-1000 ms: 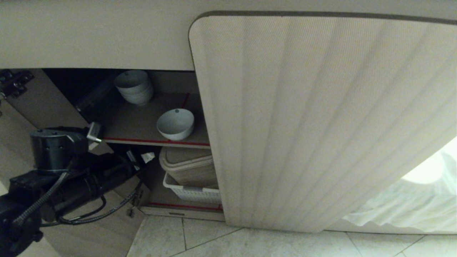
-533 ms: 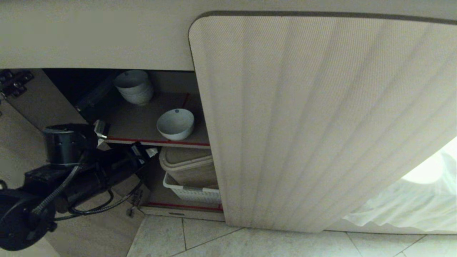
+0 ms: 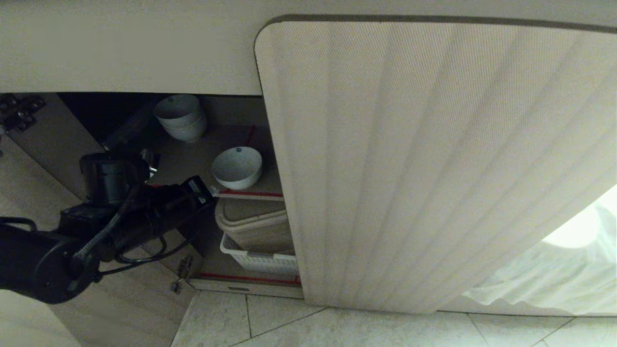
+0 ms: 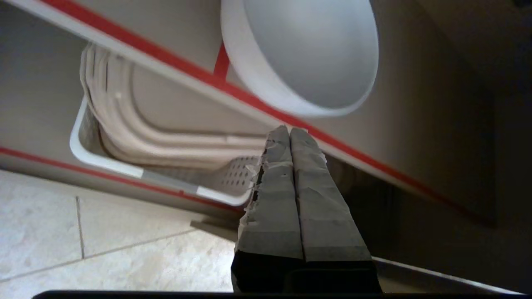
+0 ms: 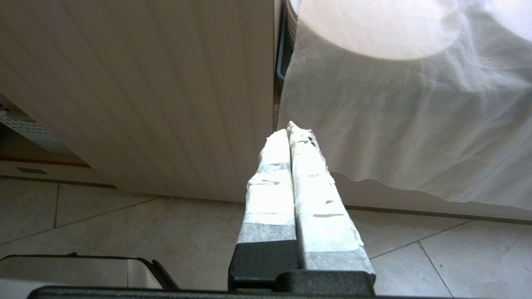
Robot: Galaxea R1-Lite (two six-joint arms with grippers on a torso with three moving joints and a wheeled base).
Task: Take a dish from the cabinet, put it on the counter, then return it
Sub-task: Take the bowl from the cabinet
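Your head view: high, tilted down at cabinet (image 3: 424, 159) front, open bay toward left, floor tiles (image 3: 289, 327) along bottom. Your left wrist view: close above red-edged shelf (image 4: 232, 89), facing into bay; shares dish (image 4: 303, 54) and basket (image 4: 124, 168) with head. Your right wrist view: well above floor, tilted down, facing closed door (image 5: 137, 91).

My own left arm (image 3: 96, 226) hides the near left corner of the upper shelf (image 3: 250, 193). The closed fluted door (image 3: 434, 164) covers the cabinet's right half. The basket (image 3: 260, 260) shows much of its front, with a beige tub in it.
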